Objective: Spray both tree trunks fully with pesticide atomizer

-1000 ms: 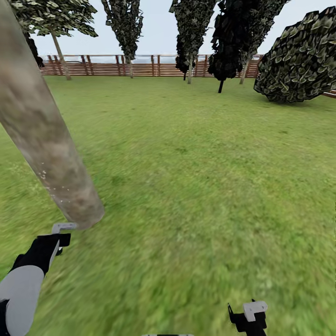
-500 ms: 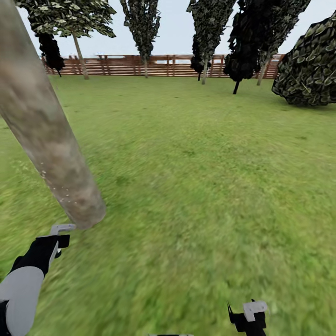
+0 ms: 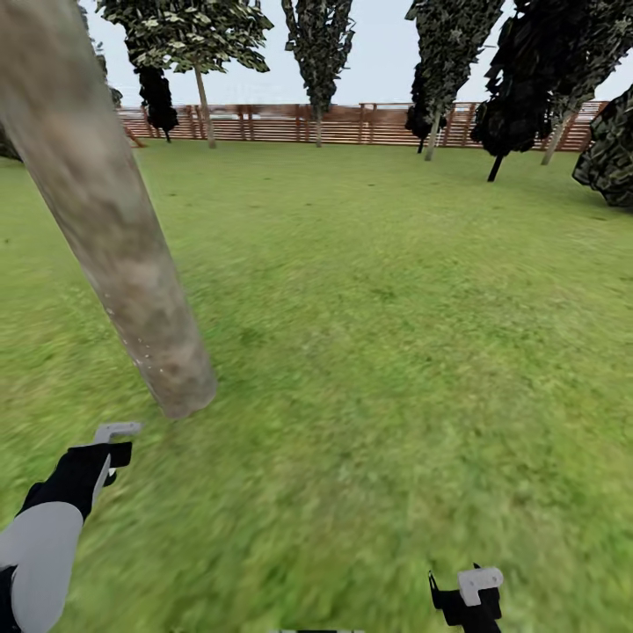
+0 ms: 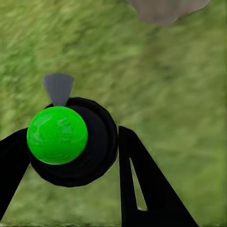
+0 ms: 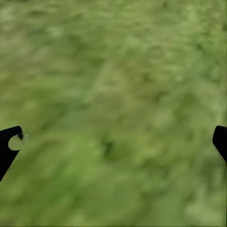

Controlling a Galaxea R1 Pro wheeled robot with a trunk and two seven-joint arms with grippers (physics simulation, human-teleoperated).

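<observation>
A: Head view first: the tree trunk (image 3: 114, 229) fills the left of the frame, leaning, its foot in the grass (image 3: 378, 352) just above the left gripper (image 3: 112, 432) at lower left.

B: And that hand's busy. In the left wrist view the left gripper's fingers (image 4: 142, 184) are clamped either side of the atomizer (image 4: 71, 142), the black body with the green ball on top.

A: The grey nozzle (image 4: 58, 87) points away from the wrist, toward the trunk base at the top edge there. I'd say it's carried that way so the spray lands on bark.

B: The right gripper (image 5: 113, 142)?

A: Spread wide over bare lawn, holding nothing, parked low at bottom right.

B: Fence (image 3: 352, 123) and more trees (image 3: 189, 31) line the top.
</observation>
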